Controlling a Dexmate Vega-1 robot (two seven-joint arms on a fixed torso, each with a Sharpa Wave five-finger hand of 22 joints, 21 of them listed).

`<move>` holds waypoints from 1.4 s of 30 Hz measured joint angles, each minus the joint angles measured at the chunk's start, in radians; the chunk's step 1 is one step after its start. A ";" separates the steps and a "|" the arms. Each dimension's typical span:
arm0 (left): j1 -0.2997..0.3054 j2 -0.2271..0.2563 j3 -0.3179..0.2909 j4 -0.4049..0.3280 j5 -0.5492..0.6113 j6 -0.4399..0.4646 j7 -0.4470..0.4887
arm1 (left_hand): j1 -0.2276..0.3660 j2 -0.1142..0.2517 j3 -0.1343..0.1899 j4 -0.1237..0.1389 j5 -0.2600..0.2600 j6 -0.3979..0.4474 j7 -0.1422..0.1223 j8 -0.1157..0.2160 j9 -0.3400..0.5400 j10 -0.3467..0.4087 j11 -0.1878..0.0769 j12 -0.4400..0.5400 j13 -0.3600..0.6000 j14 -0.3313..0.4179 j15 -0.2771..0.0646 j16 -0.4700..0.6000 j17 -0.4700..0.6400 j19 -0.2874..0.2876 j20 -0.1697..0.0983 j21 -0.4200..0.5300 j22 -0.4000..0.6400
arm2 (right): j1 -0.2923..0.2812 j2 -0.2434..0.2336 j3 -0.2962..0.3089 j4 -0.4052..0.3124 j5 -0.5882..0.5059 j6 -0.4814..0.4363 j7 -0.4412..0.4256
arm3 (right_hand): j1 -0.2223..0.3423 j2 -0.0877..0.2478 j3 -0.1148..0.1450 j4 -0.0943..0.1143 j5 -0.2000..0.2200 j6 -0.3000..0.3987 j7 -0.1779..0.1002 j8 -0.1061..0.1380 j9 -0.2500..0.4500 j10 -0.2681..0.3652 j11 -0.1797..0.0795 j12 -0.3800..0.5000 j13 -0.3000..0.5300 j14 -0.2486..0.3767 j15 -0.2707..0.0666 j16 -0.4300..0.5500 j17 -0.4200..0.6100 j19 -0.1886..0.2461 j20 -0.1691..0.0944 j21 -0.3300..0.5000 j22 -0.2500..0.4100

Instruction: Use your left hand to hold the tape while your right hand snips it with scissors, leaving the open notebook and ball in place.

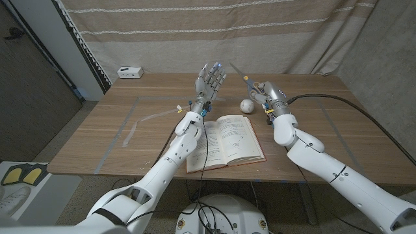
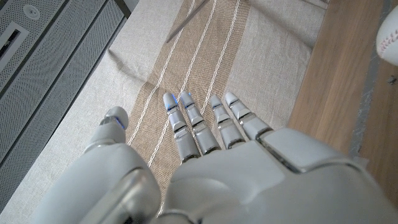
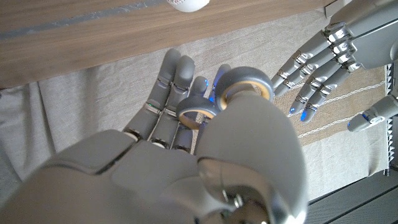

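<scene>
Scissors (image 1: 242,75) with grey handles sit gripped in your right hand (image 1: 268,95); your left hand (image 1: 209,79) is open, raised, holding nothing. Tape possibly lies unseen; secure it before snipping, clear of white ball (image 1: 246,104) and open notebook (image 1: 229,139).

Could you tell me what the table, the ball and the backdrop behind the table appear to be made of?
Table: wood or wood veneer, matte brown, with visible grain running along its planks.
Ball: probably leather or a leather-like cover; it is white, with what look like faint stitched seams, like a baseball.
Backdrop: woven cloth, beige with thin pale stripes; it hangs in soft folds.
</scene>
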 measured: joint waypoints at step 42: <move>0.106 0.057 0.021 -0.129 0.045 -0.101 0.112 | 0.000 0.000 -0.018 0.001 0.012 0.020 0.002 0.006 -0.009 0.027 -0.006 0.004 -0.005 0.000 0.000 0.000 -0.005 0.000 0.000 -0.004 0.000 | -0.120 -0.088 0.158 -0.067 0.312 0.141 0.051 | 0.005 -0.005 0.003 0.003 0.000 0.000 0.000 -0.022 0.010 0.008 0.008 0.019 0.008 -0.013 0.005 0.078 -0.049 -0.030 0.006 0.146 0.007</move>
